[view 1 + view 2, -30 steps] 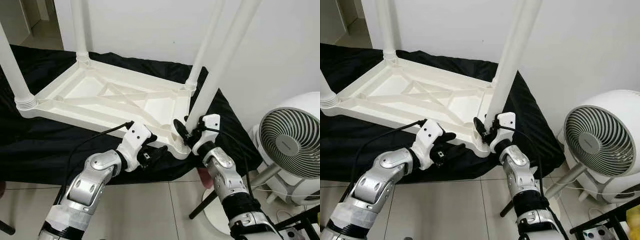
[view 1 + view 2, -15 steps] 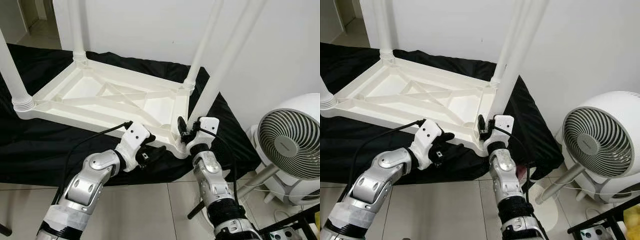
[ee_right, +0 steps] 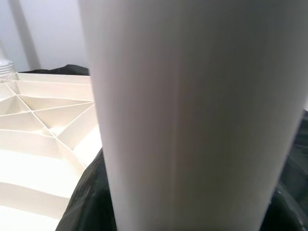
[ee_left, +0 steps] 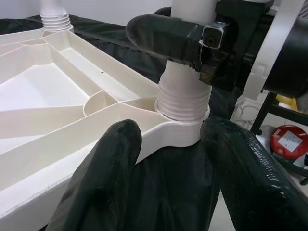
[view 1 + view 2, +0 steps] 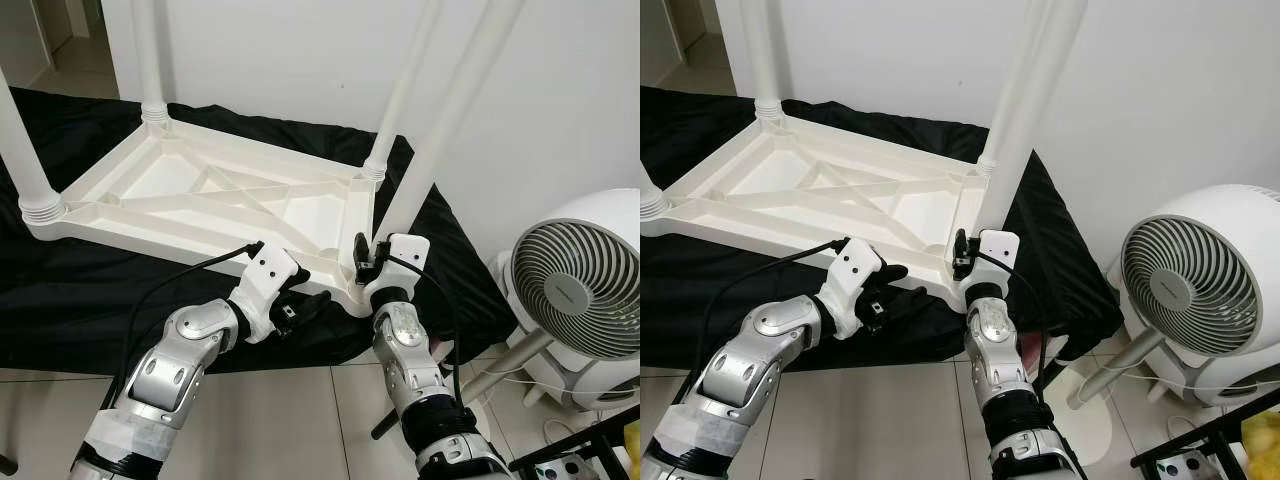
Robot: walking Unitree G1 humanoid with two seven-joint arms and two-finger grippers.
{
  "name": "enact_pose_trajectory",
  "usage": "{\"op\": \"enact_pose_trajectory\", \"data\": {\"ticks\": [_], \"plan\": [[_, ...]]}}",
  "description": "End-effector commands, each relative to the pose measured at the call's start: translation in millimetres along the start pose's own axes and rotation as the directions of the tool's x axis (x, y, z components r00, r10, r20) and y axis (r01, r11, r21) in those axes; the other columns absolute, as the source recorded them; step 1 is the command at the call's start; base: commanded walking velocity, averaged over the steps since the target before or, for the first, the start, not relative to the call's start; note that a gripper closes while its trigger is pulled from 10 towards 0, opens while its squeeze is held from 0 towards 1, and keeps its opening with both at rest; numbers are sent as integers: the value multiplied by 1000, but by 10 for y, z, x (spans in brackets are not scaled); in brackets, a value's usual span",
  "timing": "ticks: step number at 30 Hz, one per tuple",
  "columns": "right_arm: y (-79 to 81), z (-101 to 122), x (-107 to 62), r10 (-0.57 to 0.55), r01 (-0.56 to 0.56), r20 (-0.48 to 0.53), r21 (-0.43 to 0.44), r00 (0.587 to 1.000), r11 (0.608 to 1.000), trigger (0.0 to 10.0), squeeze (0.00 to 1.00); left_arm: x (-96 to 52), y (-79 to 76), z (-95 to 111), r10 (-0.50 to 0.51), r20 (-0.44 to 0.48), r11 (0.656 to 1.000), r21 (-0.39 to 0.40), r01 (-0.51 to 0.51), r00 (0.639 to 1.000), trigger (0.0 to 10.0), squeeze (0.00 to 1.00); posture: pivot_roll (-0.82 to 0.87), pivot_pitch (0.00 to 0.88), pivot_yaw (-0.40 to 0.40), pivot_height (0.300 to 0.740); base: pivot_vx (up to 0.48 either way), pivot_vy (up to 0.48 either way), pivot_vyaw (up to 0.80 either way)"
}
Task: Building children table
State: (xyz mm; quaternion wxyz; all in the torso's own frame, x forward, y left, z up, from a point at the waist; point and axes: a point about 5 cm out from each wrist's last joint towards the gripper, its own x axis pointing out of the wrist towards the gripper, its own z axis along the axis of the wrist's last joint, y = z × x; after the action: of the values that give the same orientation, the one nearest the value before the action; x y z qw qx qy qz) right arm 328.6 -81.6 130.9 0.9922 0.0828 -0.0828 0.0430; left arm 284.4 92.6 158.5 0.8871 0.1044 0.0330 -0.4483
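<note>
Currently: right gripper (image 5: 366, 262) clamped round near-corner table leg (image 5: 440, 130) just above its socket | left gripper (image 4: 168, 159) spread, corner of upturned table (image 5: 200, 195) beyond its fingertips

The tops of all four table legs (image 5: 455, 110) are cut off by the frame; the fan (image 5: 585, 290) is clipped at the right edge

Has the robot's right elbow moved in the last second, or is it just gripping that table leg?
Yes. The right gripper stays on the table leg, but its forearm swung toward the robot's left, away from the fan.
</note>
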Motion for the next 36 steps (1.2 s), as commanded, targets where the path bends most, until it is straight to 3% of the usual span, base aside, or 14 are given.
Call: {"op": "enact_pose_trajectory", "data": {"ticks": [1,6,7,9,10,20,21,22,23,29,36], "plan": [[28,-147,-86,3,-1,-63,41,998,999,10000,0,13,-62,-12,-25,-8,1000,-9,25,1000,10000,0,142,13,-160,740,0,0,0],[-50,-136,-94,2,-2,-44,6,999,1000,10000,0,6,-63,-13,-24,-7,1000,-13,24,1000,10000,0,140,19,-164,740,0,0,0],[-74,-141,-97,-5,5,-44,3,999,1000,10000,294,5,-60,-13,-22,-6,1000,-13,22,1000,10000,0,139,20,-163,740,0,0,0],[-91,-144,-99,-10,10,-43,1,999,1000,10000,294,4,-56,-11,-21,-6,1000,-14,21,1000,10000,0,138,21,-161,740,0,0,0],[-109,-142,-104,-10,11,-41,15,999,1000,10000,1000,2,-54,-11,-21,-6,1000,-14,21,1000,10000,0,137,21,-160,740,0,0,0],[-173,-73,-52,-3,3,-15,6,1000,1000,10000,1000,18,-53,7,-31,-3,999,-17,31,1000,10000,0,128,29,-147,740,0,0,0],[-176,-56,-44,23,-23,-10,6,1000,1000,10000,310,19,-55,8,-32,-3,999,-18,32,999,10000,0,126,30,-147,740,0,0,0],[-176,-45,-39,42,-42,-5,6,999,999,10000,310,20,-56,8,-33,-3,999,-18,33,999,10000,0,126,30,-147,740,0,0,0],[-185,-20,-35,77,-77,3,8,997,997,10000,0,22,-56,9,-33,-3,999,-18,33,999,10000,0,122,30,-146,740,0,0,0],[-293,70,-25,232,-232,9,-22,973,973,10000,0,38,-69,8,-37,-3,999,-22,37,999,10000,0,119,32,-146,740,0,0,0],[-487,102,-7,355,-359,-48,-95,933,929,10000,0,64,-209,-35,-97,-11,995,-24,97,995,10000,0,116,32,-144,740,0,0,0]]}}
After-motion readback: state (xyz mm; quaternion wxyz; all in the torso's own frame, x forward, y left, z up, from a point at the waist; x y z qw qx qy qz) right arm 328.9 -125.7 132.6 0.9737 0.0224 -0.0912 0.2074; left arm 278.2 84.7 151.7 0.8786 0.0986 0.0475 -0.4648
